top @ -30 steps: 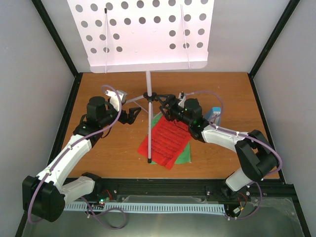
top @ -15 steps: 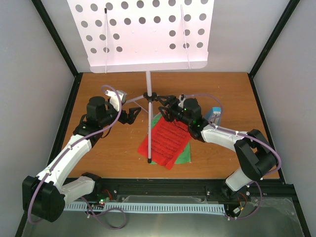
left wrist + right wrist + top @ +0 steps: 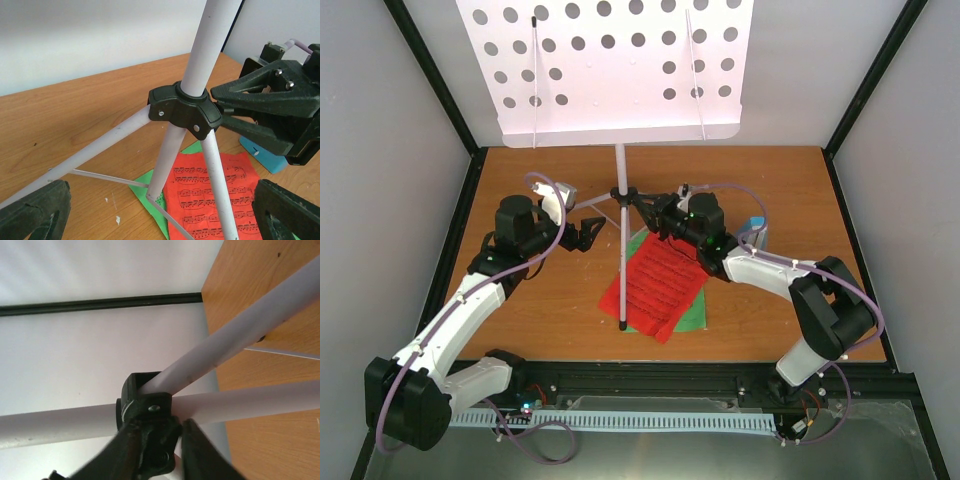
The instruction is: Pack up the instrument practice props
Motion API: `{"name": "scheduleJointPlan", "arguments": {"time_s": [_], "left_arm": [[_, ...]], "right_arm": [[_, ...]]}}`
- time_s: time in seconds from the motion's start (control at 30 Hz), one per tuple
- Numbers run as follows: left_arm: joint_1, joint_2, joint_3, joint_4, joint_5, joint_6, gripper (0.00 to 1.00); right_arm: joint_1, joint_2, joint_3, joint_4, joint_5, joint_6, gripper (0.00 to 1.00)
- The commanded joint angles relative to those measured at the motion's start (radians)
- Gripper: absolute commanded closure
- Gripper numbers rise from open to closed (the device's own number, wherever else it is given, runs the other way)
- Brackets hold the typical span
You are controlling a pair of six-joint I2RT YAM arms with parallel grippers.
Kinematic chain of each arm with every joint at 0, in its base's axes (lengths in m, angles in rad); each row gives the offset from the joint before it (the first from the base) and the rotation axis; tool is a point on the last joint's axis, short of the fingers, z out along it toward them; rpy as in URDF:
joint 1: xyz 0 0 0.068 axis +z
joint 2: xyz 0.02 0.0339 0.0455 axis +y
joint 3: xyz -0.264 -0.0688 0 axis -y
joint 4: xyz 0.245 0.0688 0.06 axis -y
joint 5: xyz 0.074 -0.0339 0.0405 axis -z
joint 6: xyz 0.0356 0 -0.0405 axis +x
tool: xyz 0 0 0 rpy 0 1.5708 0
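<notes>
While music stand (image 3: 610, 70) stands upright, front leg (image 3: 623, 270) over red sheets (image 3: 655, 285), green sheet (image 3: 692, 316): left claw (image 3: 592, 232) wide open near tripod; right claw (image 3: 655, 215) tips at hub (image 3: 184, 107), grip unclear. Metronome (image 3: 756, 232) right of it.

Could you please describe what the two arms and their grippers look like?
The left arm and right arm have white shells with bulky black joints. A lilac cable loops along each. The left gripper and right gripper are black, with tapered angular fingers.
</notes>
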Motion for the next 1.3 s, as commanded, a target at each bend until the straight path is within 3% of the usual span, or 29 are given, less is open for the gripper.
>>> {"name": "scheduleJointPlan", "arguments": {"time_s": [0.0, 0.13, 0.3, 0.37, 0.57, 0.73, 1.0, 1.13, 1.27], "left_arm": [[0.0, -0.02, 0.007, 0.012, -0.005, 0.026, 0.01], [0.0, -0.02, 0.007, 0.011, -0.003, 0.024, 0.01], [0.0, -0.015, 0.006, 0.013, 0.0, 0.024, 0.01], [0.0, -0.014, 0.006, 0.012, 0.0, 0.024, 0.01], [0.0, -0.011, 0.004, 0.012, -0.004, 0.024, 0.01], [0.0, -0.004, 0.006, 0.013, 0.002, 0.023, 0.0], [0.0, 0.01, 0.004, 0.011, -0.005, 0.023, 0.01], [0.0, 0.015, 0.006, 0.012, -0.005, 0.024, 0.0], [0.0, 0.017, 0.006, 0.011, -0.005, 0.025, 0.01]], "right_arm": [[0.001, 0.009, 0.022, 0.015, -0.005, -0.011, 0.81], [0.001, 0.005, 0.015, 0.011, -0.003, -0.023, 0.9], [0.001, -0.004, 0.006, 0.018, 0.002, -0.044, 0.82], [0.002, -0.004, 0.009, 0.023, -0.001, -0.067, 0.85], [0.003, -0.005, -0.034, 0.145, -0.008, -0.305, 0.97], [0.028, -0.011, -0.08, 0.232, -0.002, -0.653, 0.97], [0.079, -0.044, -0.087, 0.077, -0.025, -1.428, 0.97], [0.115, -0.056, -0.071, -0.083, 0.064, -1.835, 0.97], [0.128, -0.046, -0.047, -0.189, 0.2, -2.103, 0.97]]}}
